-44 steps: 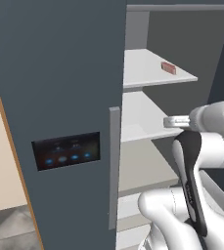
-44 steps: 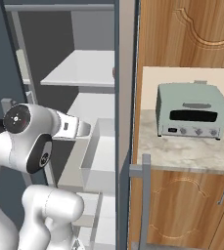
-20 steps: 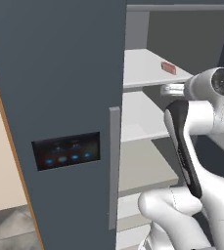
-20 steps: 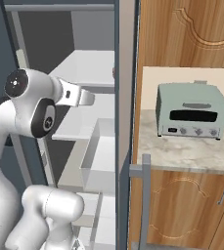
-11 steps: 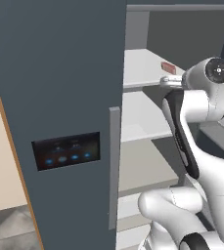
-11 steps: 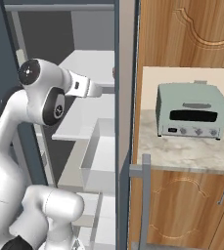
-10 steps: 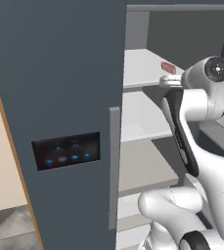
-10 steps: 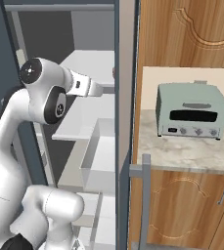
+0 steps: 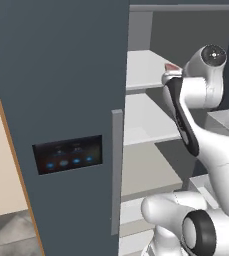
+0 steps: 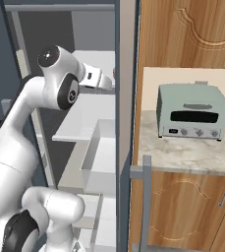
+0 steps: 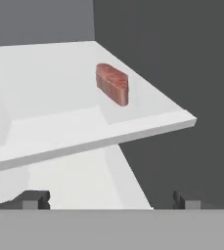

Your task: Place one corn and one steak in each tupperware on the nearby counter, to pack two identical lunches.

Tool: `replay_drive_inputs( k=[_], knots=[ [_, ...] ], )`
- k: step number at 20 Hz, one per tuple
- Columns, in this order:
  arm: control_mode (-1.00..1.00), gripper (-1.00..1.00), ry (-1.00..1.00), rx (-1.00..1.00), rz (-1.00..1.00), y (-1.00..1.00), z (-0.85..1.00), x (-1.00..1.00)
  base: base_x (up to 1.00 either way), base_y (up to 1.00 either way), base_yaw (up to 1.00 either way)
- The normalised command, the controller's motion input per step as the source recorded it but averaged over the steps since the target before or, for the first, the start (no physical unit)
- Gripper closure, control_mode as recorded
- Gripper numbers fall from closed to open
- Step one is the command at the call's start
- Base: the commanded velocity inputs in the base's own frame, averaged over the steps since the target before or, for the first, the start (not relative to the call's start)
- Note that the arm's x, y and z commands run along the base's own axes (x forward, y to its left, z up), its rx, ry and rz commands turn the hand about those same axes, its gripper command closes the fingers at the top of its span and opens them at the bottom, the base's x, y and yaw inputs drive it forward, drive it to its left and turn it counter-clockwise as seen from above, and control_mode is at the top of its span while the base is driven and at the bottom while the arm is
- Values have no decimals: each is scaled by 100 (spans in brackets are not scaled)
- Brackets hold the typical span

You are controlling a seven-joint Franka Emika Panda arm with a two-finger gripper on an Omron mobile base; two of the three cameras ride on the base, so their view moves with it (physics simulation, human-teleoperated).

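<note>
One steak (image 11: 112, 83), a small dark red-pink piece with pale marbling, lies near the front right corner of a white fridge shelf (image 11: 45, 97). My gripper (image 11: 111, 199) is open and empty, below and in front of that shelf's edge, short of the steak. The left base view shows the steak (image 9: 172, 66) just behind my raised arm. In the right base view my hand (image 10: 100, 81) reaches to the shelf beside the fridge's edge. The counter (image 10: 192, 152) lies to the fridge's right. The corn and the tupperware are out of view.
The fridge's dark grey door (image 9: 61, 100), with a display panel (image 9: 68, 155) and a bar handle (image 9: 117, 170), stands open on the left. A lower shelf (image 9: 146, 120) and a white bin (image 10: 101, 152) sit under the hand. A pale-green toaster oven (image 10: 192, 110) stands on the counter.
The arm has risen from the level of the lower shelf to the upper one and reached in toward the steak. The jaws have stayed open.
</note>
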Motion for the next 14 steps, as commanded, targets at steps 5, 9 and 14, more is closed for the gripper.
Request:
replay_drive_inputs(
  k=[5, 9, 14],
  knots=[
    [-100, -100, 1, 0, 0, -12, 0, 50, 0, 0, 0],
    [-100, -100, 0, 0, 0, -11, 0, 49, 0, 0, 0],
    [-100, -100, 0, 0, 0, -14, 0, 48, 0, 0, 0]
  ],
)
